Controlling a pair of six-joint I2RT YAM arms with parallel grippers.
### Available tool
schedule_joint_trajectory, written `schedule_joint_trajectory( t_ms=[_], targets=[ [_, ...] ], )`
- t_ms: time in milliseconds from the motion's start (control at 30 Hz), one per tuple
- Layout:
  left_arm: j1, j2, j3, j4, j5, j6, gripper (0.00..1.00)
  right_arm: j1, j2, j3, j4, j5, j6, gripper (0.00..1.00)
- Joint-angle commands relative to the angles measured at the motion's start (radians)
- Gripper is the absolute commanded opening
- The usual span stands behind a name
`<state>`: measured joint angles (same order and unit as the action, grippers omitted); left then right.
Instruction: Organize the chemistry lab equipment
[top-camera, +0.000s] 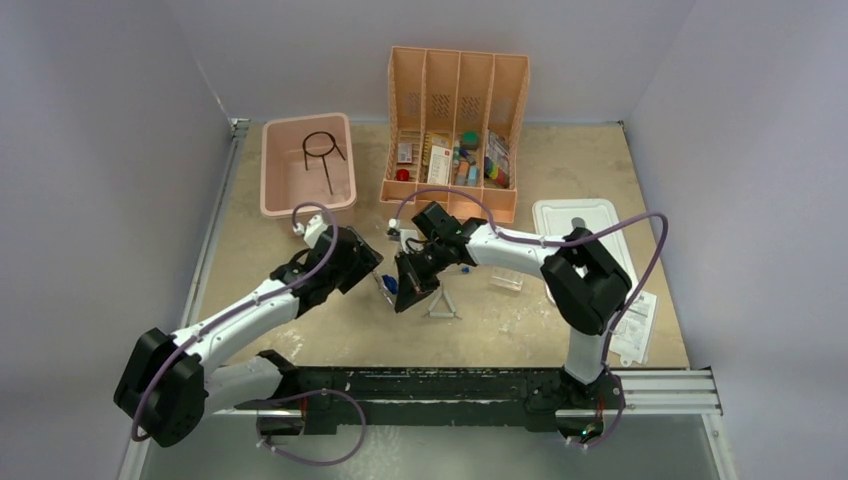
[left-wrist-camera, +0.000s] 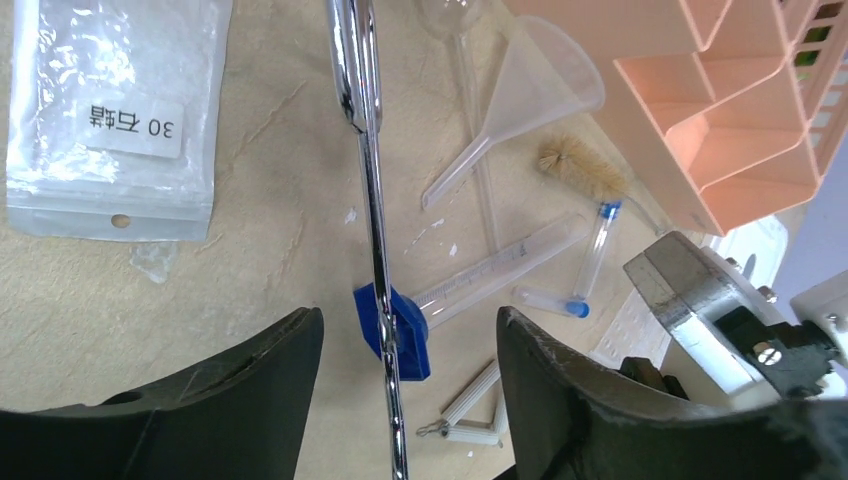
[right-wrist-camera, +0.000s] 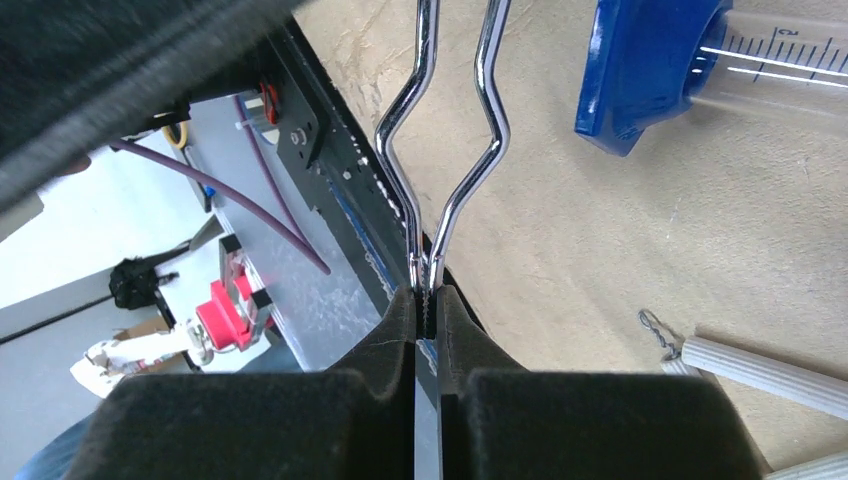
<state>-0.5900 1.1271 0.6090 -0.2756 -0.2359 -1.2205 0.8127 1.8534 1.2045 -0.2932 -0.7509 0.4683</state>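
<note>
My right gripper (right-wrist-camera: 427, 295) is shut on the serrated tips of the metal tongs (right-wrist-camera: 428, 268), holding them off the table. The tongs' chrome shaft (left-wrist-camera: 372, 200) runs between the fingers of my left gripper (left-wrist-camera: 408, 320), which is open with a gap on both sides. The two grippers meet mid-table (top-camera: 392, 280). Below them lie a blue-based measuring cylinder (left-wrist-camera: 500, 265), the white triangle (left-wrist-camera: 470, 410), two blue-capped tubes (left-wrist-camera: 600, 240), a clear funnel (left-wrist-camera: 545, 70), a brush (left-wrist-camera: 580, 170) and a clear packet (left-wrist-camera: 110, 110). The black wire tripod (top-camera: 322, 150) lies in the pink bin (top-camera: 275, 190).
The orange divider rack (top-camera: 455, 100) with colourful small items stands at the back centre. The white lid (top-camera: 575, 215) lies to its right, a clear tube rack (top-camera: 507, 282) near my right arm, and papers (top-camera: 635, 325) at the right edge.
</note>
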Motion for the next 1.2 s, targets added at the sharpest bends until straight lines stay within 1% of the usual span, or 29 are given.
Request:
schedule_joint_trajectory(
  t_ms=[0, 100, 133, 233, 300, 400, 433, 467, 533, 567, 633, 700, 733, 767, 867, 1000, 1033, 1100, 1167],
  targets=[
    [0.003, -0.042, -0.004, 0.021, -0.057, -0.041, 0.59, 0.002, -0.082, -0.011, 0.080, -0.012, 0.019, 0.00],
    [0.003, -0.011, -0.003, 0.052, -0.019, -0.047, 0.47, 0.002, -0.098, -0.014, 0.098, -0.005, 0.018, 0.00],
    [0.003, 0.000, -0.001, 0.055, -0.009, -0.050, 0.44, 0.001, -0.103, -0.015, 0.106, 0.000, 0.017, 0.00],
    [0.003, 0.019, 0.003, 0.053, 0.000, -0.052, 0.41, 0.002, -0.119, -0.018, 0.119, 0.015, 0.021, 0.00],
    [0.002, 0.019, 0.003, 0.059, 0.004, -0.052, 0.37, 0.002, -0.128, -0.019, 0.123, 0.022, 0.019, 0.00],
    [0.002, 0.011, 0.011, 0.054, -0.005, -0.042, 0.20, 0.002, -0.129, -0.018, 0.115, 0.032, 0.017, 0.00],
    [0.003, 0.009, 0.019, 0.042, -0.011, -0.037, 0.13, 0.001, -0.130, -0.017, 0.112, 0.038, 0.012, 0.00],
    [0.003, 0.007, 0.030, 0.027, -0.019, -0.029, 0.02, 0.002, -0.132, -0.014, 0.107, 0.047, 0.007, 0.00],
    [0.003, 0.005, 0.052, -0.006, -0.031, -0.004, 0.00, 0.002, -0.144, 0.000, 0.088, 0.099, -0.016, 0.00],
    [0.003, 0.004, 0.070, -0.027, -0.040, 0.008, 0.00, 0.003, -0.157, 0.007, 0.087, 0.141, -0.030, 0.06],
    [0.003, -0.006, 0.096, -0.066, -0.050, 0.037, 0.00, 0.003, -0.196, 0.001, 0.079, 0.176, -0.044, 0.33],
    [0.002, -0.025, 0.123, -0.108, -0.054, 0.067, 0.00, 0.002, -0.243, -0.005, 0.087, 0.208, -0.056, 0.55],
    [0.003, -0.037, 0.137, -0.126, -0.049, 0.085, 0.00, 0.002, -0.267, -0.006, 0.090, 0.230, -0.065, 0.63],
    [0.003, -0.050, 0.151, -0.145, -0.045, 0.103, 0.00, 0.002, -0.290, -0.006, 0.096, 0.246, -0.073, 0.68],
    [0.003, -0.084, 0.198, -0.189, -0.010, 0.176, 0.00, 0.002, -0.362, -0.006, 0.117, 0.292, -0.089, 0.75],
    [0.003, -0.079, 0.303, -0.179, 0.121, 0.372, 0.00, -0.014, -0.455, -0.030, 0.160, 0.381, -0.071, 0.78],
    [0.002, -0.065, 0.342, -0.199, 0.132, 0.420, 0.00, -0.022, -0.476, -0.037, 0.170, 0.403, -0.066, 0.78],
    [0.005, -0.006, 0.474, -0.275, 0.107, 0.498, 0.00, -0.038, -0.513, -0.051, 0.180, 0.453, -0.065, 0.78],
    [0.005, 0.063, 0.615, -0.339, 0.082, 0.576, 0.00, -0.054, -0.518, -0.038, 0.163, 0.472, -0.084, 0.78]
  ],
)
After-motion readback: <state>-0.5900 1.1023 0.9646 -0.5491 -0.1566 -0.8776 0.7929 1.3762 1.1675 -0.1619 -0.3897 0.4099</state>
